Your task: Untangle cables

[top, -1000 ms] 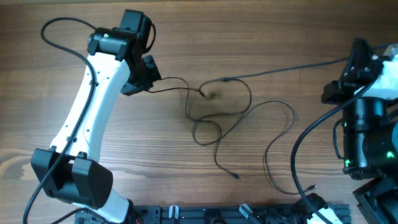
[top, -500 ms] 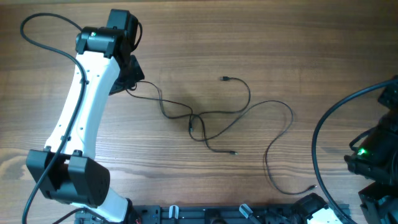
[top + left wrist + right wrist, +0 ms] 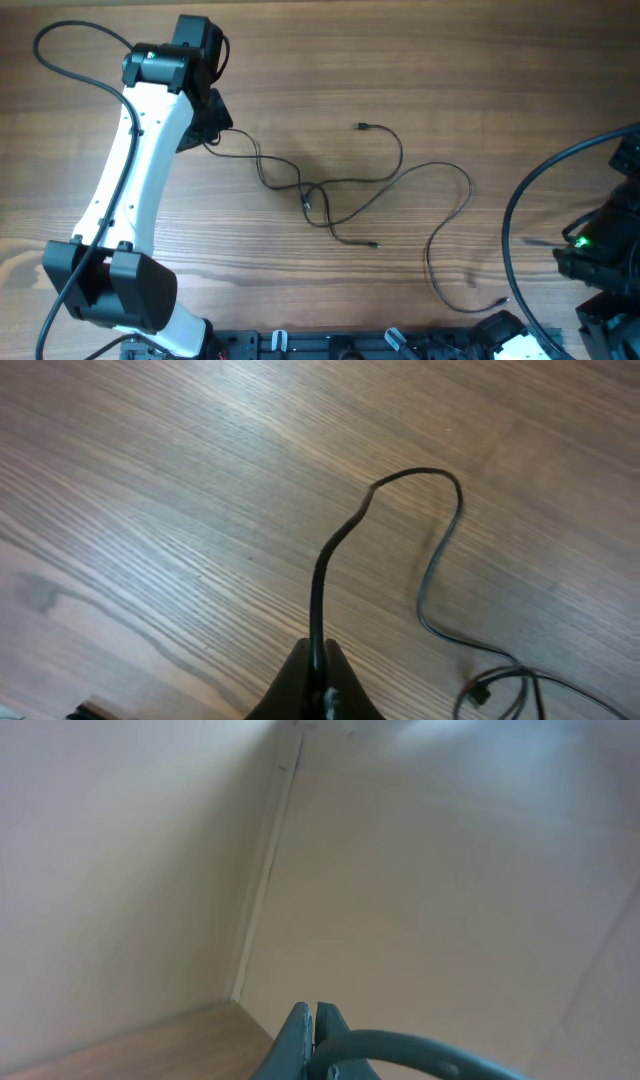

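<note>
One line coming clear is what has changed over the last second. My right gripper (image 3: 313, 1020) had been up at the far right of the table (image 3: 450, 60), with a line stretched out toward it; now my right arm (image 3: 600, 250) is folded back at the right edge and that line is still in its grip, pulled clear of the others. The gripper's fingers are pinching a dark cable, and its camera looks only at a wall (image 3: 120, 870). My left gripper (image 3: 317, 660) has shifted a little further left and is pinching 1 thin black cable (image 3: 318, 575) at its end, as it was before. Both grippers are moving now.

The cables (image 3: 312, 197) lie on the middle of the table, running from my left fingers to a crossing near the centre, then looping right in wide curves to 2 more free ends nearer the front edge.

I judge the task is not finished: the strands are spread wider, but they cross at that central spot, so another pull apart looks needed.
</note>
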`<move>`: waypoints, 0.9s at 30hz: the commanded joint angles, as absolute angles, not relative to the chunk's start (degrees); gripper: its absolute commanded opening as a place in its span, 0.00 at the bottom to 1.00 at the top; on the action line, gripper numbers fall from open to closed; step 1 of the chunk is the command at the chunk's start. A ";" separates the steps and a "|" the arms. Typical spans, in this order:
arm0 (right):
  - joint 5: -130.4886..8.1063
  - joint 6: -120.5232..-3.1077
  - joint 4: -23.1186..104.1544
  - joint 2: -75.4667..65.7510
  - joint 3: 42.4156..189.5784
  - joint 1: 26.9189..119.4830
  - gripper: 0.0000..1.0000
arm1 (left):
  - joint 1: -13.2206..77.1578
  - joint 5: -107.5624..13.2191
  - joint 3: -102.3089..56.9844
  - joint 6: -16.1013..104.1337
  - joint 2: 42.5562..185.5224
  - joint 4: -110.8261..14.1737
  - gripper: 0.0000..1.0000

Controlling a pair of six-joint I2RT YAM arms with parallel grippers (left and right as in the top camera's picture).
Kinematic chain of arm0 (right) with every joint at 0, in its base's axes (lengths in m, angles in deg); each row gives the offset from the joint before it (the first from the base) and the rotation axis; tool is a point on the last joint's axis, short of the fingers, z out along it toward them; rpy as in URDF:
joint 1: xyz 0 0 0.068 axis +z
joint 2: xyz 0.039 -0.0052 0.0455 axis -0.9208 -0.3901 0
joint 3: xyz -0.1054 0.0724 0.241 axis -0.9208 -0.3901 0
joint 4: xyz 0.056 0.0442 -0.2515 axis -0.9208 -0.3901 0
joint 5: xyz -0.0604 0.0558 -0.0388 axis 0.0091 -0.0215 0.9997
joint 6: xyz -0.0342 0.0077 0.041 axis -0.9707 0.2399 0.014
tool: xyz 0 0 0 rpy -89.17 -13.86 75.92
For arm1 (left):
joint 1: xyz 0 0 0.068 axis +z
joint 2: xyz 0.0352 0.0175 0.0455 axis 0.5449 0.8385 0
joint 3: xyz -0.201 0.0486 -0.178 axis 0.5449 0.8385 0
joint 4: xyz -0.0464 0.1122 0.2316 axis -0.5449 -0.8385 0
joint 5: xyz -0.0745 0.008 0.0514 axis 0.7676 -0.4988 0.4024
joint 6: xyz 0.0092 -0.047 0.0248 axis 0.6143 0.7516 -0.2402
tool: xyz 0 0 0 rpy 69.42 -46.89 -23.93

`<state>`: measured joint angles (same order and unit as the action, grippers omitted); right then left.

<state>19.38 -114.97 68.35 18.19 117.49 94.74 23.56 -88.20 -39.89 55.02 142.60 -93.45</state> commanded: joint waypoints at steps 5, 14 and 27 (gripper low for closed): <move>18.44 -114.47 66.17 7.79 117.98 94.72 0.04 | 23.54 -82.25 -40.17 54.93 142.99 -91.07 0.04; -13.12 -91.06 57.93 -3.82 117.98 94.70 0.04 | 23.50 -82.27 -40.17 54.93 142.99 -91.31 0.04; -43.28 -71.76 48.79 -3.03 121.36 79.48 0.04 | 23.50 -82.27 -40.17 54.96 142.99 -91.31 0.04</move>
<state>-33.05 -78.06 50.36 -4.17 118.15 85.63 23.54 -82.38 -39.89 55.00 142.60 -91.24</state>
